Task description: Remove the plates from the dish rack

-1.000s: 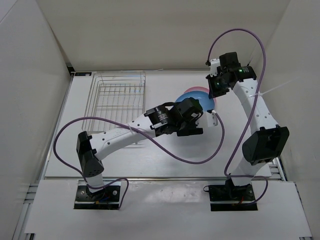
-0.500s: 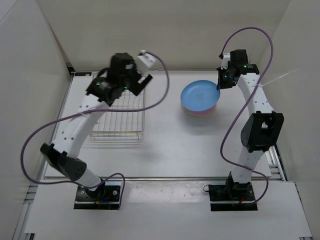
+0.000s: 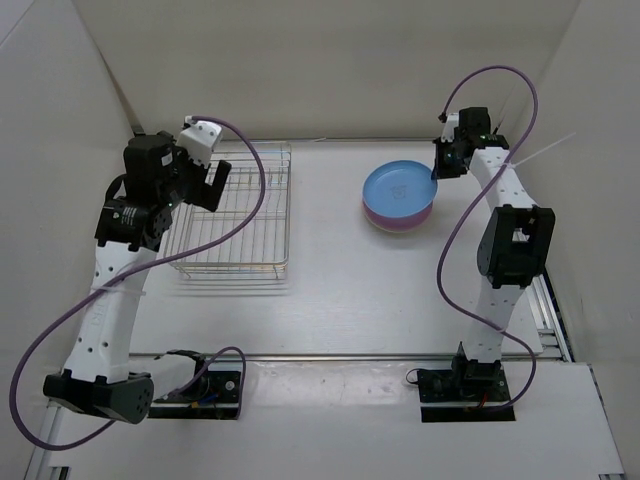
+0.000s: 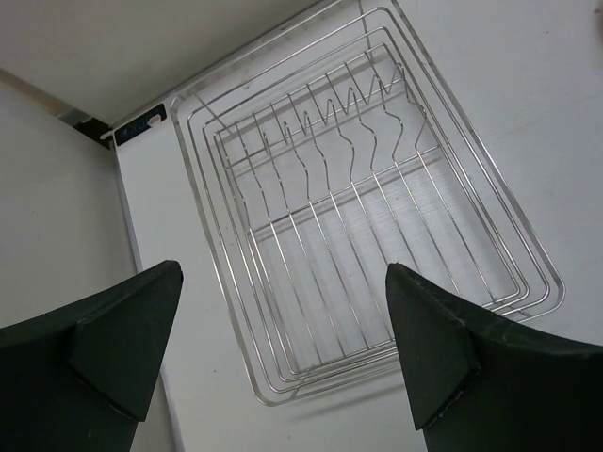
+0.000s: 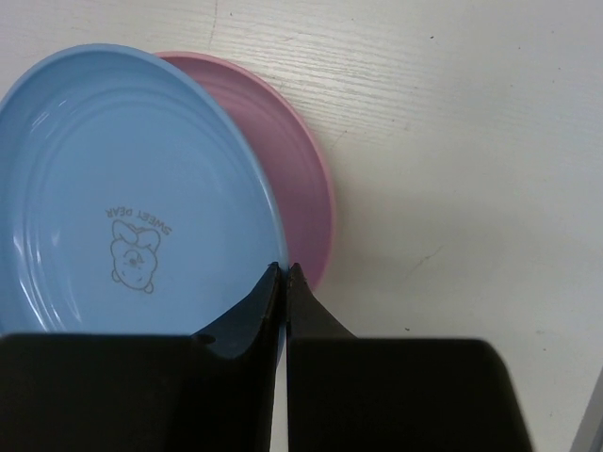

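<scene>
Plates (image 3: 398, 195): light, stiff, slick; you grip the rim.
Left pincer (image 4: 283, 273): wide, above dish rack (image 4: 349, 188).
Right pincer (image 5: 285, 273): closed at blue plate (image 5: 122, 188) edge.

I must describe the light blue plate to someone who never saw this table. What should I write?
On the white table, look right of the wire dish rack to the stack of plates. The light blue plate lies on top, shifted off the pink plate, and carries a bear print.

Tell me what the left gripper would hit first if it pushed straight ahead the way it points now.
The back wall: the left gripper, open, points over the dish rack towards it, with nothing showing between them. How far off it is remains unclear.
</scene>
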